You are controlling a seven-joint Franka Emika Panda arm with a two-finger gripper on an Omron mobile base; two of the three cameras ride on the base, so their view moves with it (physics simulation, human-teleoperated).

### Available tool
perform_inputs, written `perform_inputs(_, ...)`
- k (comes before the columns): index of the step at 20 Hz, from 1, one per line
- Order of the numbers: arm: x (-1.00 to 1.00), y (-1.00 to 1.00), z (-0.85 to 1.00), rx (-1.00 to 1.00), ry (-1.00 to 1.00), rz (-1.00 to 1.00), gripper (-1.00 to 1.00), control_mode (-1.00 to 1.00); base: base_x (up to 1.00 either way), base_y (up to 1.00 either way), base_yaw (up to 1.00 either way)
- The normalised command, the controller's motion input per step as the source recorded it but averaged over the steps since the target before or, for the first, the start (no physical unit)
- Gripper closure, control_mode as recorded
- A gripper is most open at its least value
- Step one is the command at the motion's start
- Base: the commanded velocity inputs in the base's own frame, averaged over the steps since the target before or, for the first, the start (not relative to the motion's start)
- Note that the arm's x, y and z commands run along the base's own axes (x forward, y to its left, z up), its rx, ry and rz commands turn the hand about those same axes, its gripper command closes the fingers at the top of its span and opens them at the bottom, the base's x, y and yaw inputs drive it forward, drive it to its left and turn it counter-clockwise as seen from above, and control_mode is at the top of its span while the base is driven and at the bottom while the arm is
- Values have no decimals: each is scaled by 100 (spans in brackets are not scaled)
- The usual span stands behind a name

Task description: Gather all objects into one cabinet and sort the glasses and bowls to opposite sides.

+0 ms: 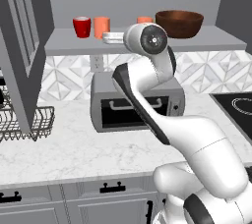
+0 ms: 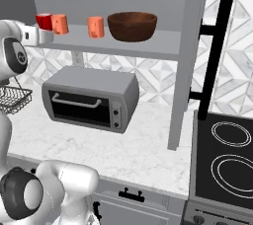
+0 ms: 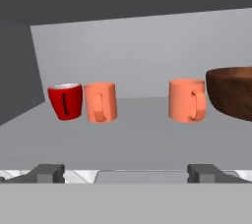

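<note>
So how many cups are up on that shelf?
3, all on the shelf: a red cup at the left, an orange cup touching or nearly touching it, and another orange cup beside the bowl. None seem hidden.

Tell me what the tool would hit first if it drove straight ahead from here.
Probably nothing on the shelf: the open tool aims at the gap between the left orange cup and the right orange cup, so likely the cabinet's back wall. Depth is uncertain.
</note>
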Motion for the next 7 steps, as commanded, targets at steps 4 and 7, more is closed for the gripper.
perform_inputs(4, -40, -29, 31, 0, 0, 0, -100, -100, 0, 0, 0)
perform_inputs(7, -25, -38, 8, 0, 0, 0, -100, -100, 0, 0, 0)
